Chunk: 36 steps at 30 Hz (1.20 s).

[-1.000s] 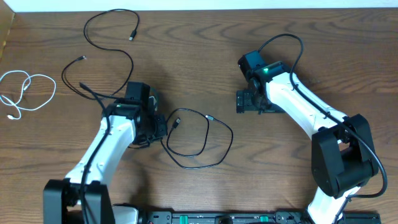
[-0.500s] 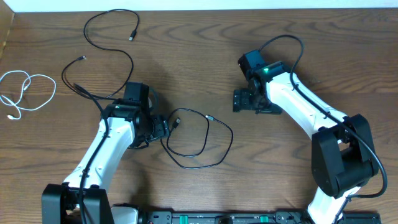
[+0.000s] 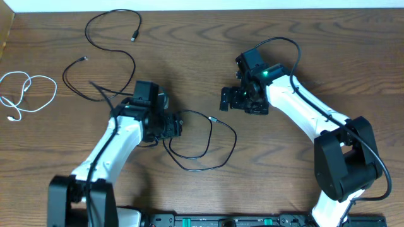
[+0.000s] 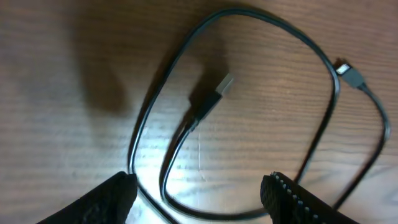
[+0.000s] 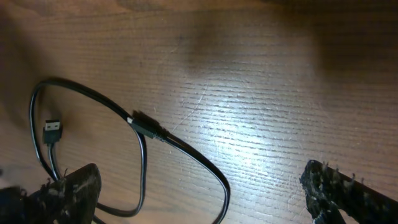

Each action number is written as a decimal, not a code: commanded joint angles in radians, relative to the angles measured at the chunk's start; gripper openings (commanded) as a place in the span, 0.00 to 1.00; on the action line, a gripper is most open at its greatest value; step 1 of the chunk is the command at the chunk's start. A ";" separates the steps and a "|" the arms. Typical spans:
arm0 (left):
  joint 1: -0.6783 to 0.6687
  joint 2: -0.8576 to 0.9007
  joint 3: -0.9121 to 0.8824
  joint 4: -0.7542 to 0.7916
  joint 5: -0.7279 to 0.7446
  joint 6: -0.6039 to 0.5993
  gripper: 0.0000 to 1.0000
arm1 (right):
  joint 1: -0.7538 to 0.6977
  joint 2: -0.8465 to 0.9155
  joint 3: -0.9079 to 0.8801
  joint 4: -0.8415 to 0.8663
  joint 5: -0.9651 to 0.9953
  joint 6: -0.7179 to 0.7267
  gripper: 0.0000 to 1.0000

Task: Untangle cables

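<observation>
Left gripper point(image 3: 175, 126) hangs low over the wooden surface point(image 3: 189, 57) with its fingers spread wide and nothing pinched. It sits at the 9 o'clock edge of the looped black cable point(image 5: 186, 153). In the left wrist view, two strands of that cable pass through the gap between the fingers. The outer strand runs close to one finger, but I cannot tell whether it touches.

This cable lies flat just below the middle of the surface, toward 6 o'clock, coiled in roughly two loose overlapping rings with no knot. Its flat USB plug point(image 4: 216, 91) rests inside the rings, and its smaller plug point(image 3: 213, 118) lies on the ring's 12 o'clock side.

The right gripper point(image 3: 226, 99) hovers at about 1 o'clock from the coil, fingers fully apart and empty.

A second black cable point(image 3: 87, 28) snakes in open curves toward 10 o'clock, apart from the coil. One stretch of it runs close to the left arm.

The shorter white cable point(image 3: 24, 88) lies alone at the 9 o'clock edge, folded into a few slack loops.
</observation>
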 commanded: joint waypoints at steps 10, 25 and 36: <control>-0.008 0.176 -0.004 0.075 -0.023 0.093 0.49 | -0.029 -0.004 -0.001 -0.035 0.018 0.000 0.99; -0.135 0.237 -0.004 0.072 -0.221 0.122 0.28 | -0.023 -0.004 -0.001 -0.031 0.021 0.000 0.99; -0.139 0.226 0.004 0.024 -0.221 0.100 0.07 | -0.023 -0.004 -0.003 -0.040 0.021 0.000 0.99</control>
